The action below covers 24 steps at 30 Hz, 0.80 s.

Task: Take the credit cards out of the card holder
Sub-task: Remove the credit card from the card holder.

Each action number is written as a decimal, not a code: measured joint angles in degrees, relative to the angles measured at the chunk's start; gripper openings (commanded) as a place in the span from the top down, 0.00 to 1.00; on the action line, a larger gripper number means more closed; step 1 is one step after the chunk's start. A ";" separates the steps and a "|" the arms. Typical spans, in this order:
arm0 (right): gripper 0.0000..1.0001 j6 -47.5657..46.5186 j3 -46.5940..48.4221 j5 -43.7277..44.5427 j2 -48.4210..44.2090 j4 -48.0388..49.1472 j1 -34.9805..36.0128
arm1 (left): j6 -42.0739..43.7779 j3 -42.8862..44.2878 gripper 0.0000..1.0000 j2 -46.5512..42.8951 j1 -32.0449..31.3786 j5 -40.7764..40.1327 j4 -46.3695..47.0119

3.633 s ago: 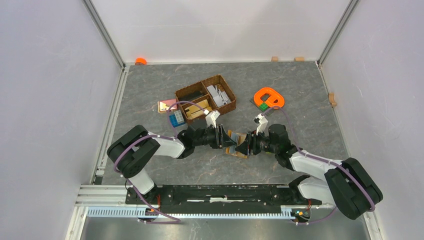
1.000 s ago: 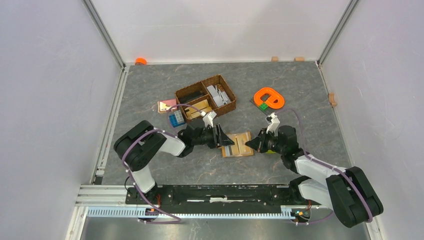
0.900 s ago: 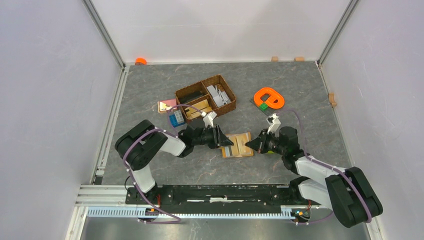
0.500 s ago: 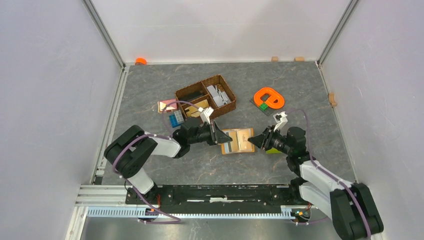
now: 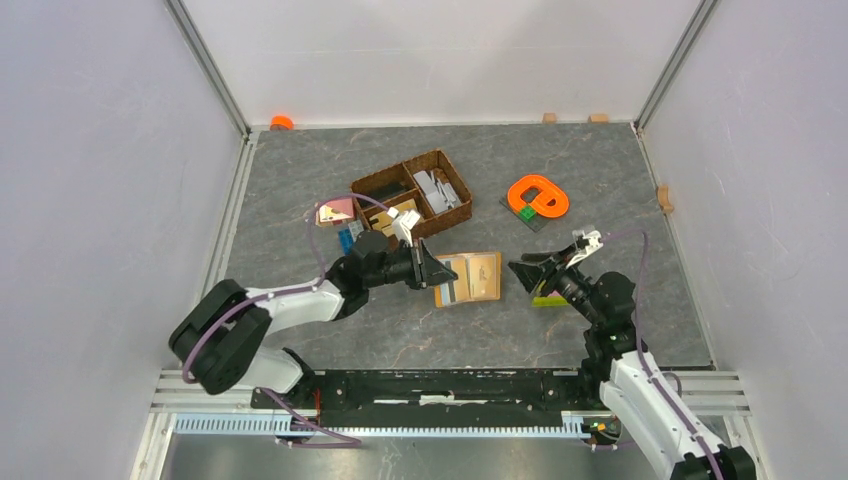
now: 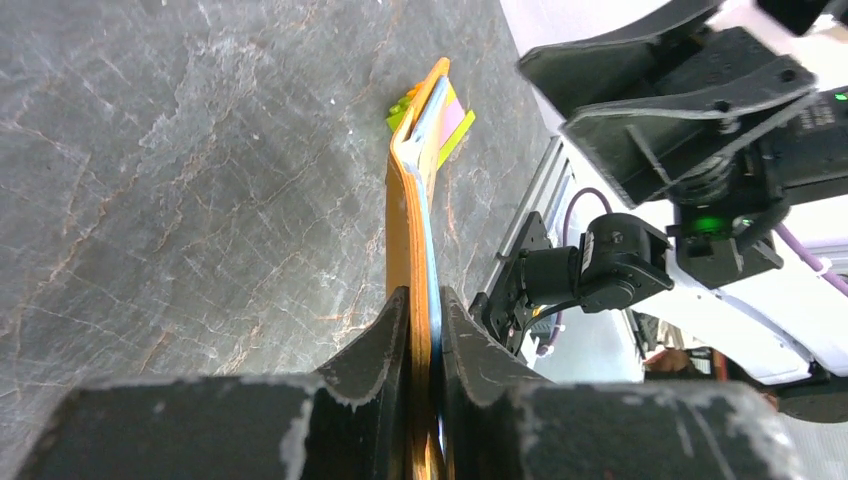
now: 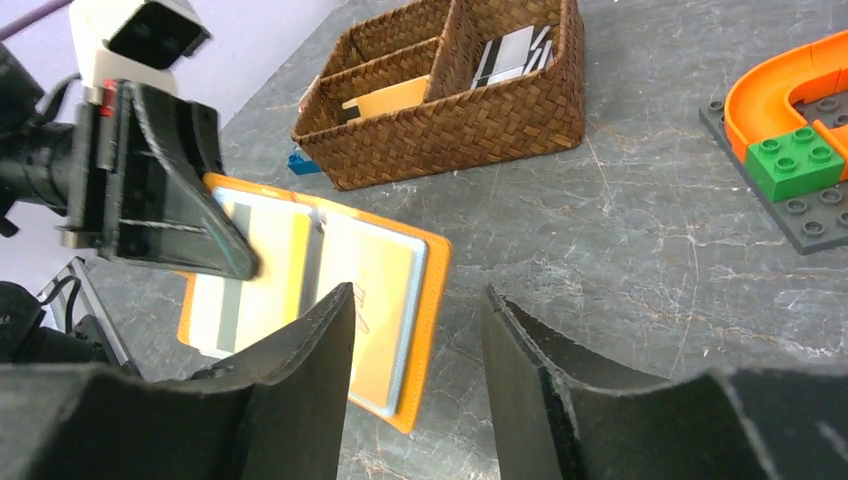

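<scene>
We note the holder (image 5: 470,277) above the desk (image 5: 620,200), central, its left edge pinched in the left hand (image 6: 425,312). The right hand (image 5: 515,268) is parted, just right of it. We judge it light and floppy (cards (image 7: 235,292) stiff, slick), so pinch an exposed card edge.

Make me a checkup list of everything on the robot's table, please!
Surface: grey marbled table, nothing spilled seen.
Job's things: card holder open; cards not yet out.
Clutter: wicker basket, orange ring, blue brick.
Hands: left hand pinches the card holder's edge; right hand open, near it, not touching.
Cables: purple cables run along both arms, clear of the card holder.
Surroundings: white walls, metal rail at near edge.
</scene>
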 measured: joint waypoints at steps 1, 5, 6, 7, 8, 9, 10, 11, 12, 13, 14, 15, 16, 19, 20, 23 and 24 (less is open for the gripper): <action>0.44 0.42 -0.63 0.09 0.04 1.16 0.00 | 0.57 0.00 0.91 -1.27 0.00 -0.35 -0.96; 0.41 3.54 -4.02 0.52 3.63 7.02 0.02 | 2.99 -0.02 0.93 -6.34 0.00 -2.16 -3.80; 0.41 4.26 -4.52 0.57 5.05 7.98 0.02 | 3.41 -0.04 0.93 -7.28 0.04 -2.56 -4.07; 0.40 4.90 -4.70 0.57 6.40 8.68 0.02 | 3.74 -0.04 0.94 -8.02 0.04 -3.02 -4.31; 0.41 5.31 -4.68 0.55 7.82 9.16 0.04 | 3.96 -0.07 0.94 -8.55 0.04 -3.19 -4.37; 0.41 5.57 -4.68 0.52 8.72 9.51 0.04 | 4.15 -0.15 0.94 -9.03 0.04 -3.37 -4.37; 0.43 5.99 -4.70 0.46 9.33 10.01 0.13 | 4.26 -0.37 0.95 -9.49 0.04 -3.41 -4.35; 0.44 6.34 -4.70 0.24 9.55 10.71 0.13 | 4.31 -0.61 0.95 -9.81 0.04 -3.43 -4.35; 0.45 6.62 -4.70 -0.17 9.57 11.67 0.15 | 4.33 -0.96 0.96 -10.14 0.04 -3.41 -4.26; 0.46 6.99 -4.70 -0.68 9.46 12.68 0.15 | 4.33 -1.27 0.96 -10.32 0.04 -3.34 -4.22; 0.47 7.28 -4.70 -1.31 9.16 13.79 0.22 | 4.33 -1.51 0.96 -10.36 0.04 -3.30 -4.11; 0.47 7.43 -4.70 -2.01 8.72 14.49 0.26 | 4.33 -1.73 0.96 -10.36 0.04 -3.26 -3.96; 0.47 7.45 -4.70 -2.54 8.07 14.91 0.33 | 4.31 -1.90 0.96 -10.36 0.04 -3.23 -3.80; 0.52 6.75 -4.52 -3.78 5.05 14.19 0.42 | 4.31 -1.99 0.96 -10.36 0.04 -3.10 -3.65; 0.55 6.43 -4.44 -4.13 3.98 13.81 0.42 | 4.31 -1.99 0.96 -10.36 0.04 -3.06 -3.48; 0.60 5.88 -4.20 -5.95 0.42 13.40 0.42 | 4.31 -1.99 0.96 -10.36 0.04 -2.78 -3.19; 0.61 5.90 -4.20 -6.88 -0.42 13.73 0.42 | 4.31 -1.99 0.96 -10.32 0.04 -2.56 -2.89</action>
